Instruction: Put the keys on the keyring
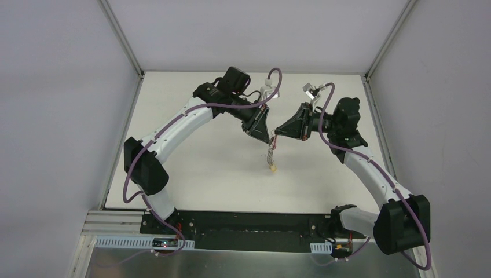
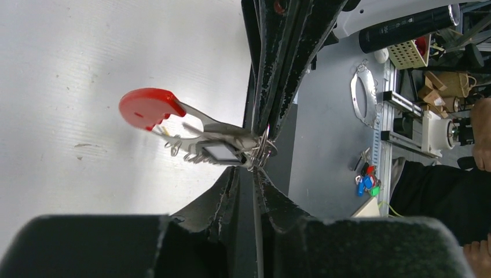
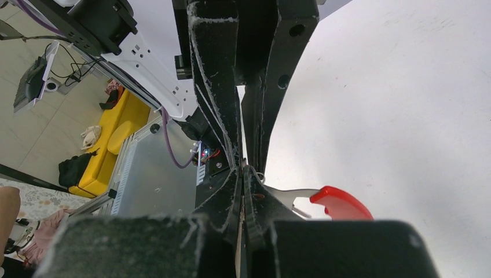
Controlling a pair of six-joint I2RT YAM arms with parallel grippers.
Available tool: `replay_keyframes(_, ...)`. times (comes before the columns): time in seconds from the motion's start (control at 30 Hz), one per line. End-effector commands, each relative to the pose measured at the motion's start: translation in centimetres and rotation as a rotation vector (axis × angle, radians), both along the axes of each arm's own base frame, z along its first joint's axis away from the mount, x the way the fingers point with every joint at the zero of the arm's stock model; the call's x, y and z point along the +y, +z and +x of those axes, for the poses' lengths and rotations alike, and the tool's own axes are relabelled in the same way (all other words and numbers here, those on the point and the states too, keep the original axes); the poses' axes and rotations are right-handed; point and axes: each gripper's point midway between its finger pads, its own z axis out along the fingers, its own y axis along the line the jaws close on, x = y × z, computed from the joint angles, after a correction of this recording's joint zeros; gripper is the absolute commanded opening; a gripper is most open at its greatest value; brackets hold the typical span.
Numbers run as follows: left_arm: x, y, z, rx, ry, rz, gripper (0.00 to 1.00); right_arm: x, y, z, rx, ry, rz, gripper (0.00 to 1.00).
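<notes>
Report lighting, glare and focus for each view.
Top external: even soft light, faint shadows on the table, keys tiny. Left wrist: table glares white, keys sharp, left claw blurred near the lens. Right wrist: right claw blurred likewise, table bright.

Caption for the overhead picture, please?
Left gripper and right gripper meet tip to tip above the white table, keys dangling beneath.

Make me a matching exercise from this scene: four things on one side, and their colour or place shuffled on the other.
1 keys
2 tab on the keys
3 table
4 arm cables

A purple
B white
C red
D hanging where left gripper and right gripper meet

Pairs: 1-D, 2-C, 3-B, 4-A
</notes>
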Motion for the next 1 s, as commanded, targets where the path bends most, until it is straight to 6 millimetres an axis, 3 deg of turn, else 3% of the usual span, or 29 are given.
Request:
replay_keyframes(0.0,1.2,3.2,-0.1,-0.1,0.005,-0.046,0.18,-0.2,1.3,-0.4,-0.087,0.022,0.023,0.0)
replay_keyframes(0.4,0.4,5.1,0.6,-0.128,0.01,-0.088,0.29,-0.3,1.0,-1.0,-0.082,0.046,0.022,0.0)
replay_keyframes(0.73,-0.3,4.2,0.2,-0.106,-0.004,-0.09,0.28,-0.3,1.1,-1.1,-0.081,0.048,0.028,0.0)
replay_keyframes(0.97,-0.8,3.8,0.1,-0.08,-0.01,-0.095,0.22,-0.3,1.1,-1.0,-0.082,0.044,0.029,0.0)
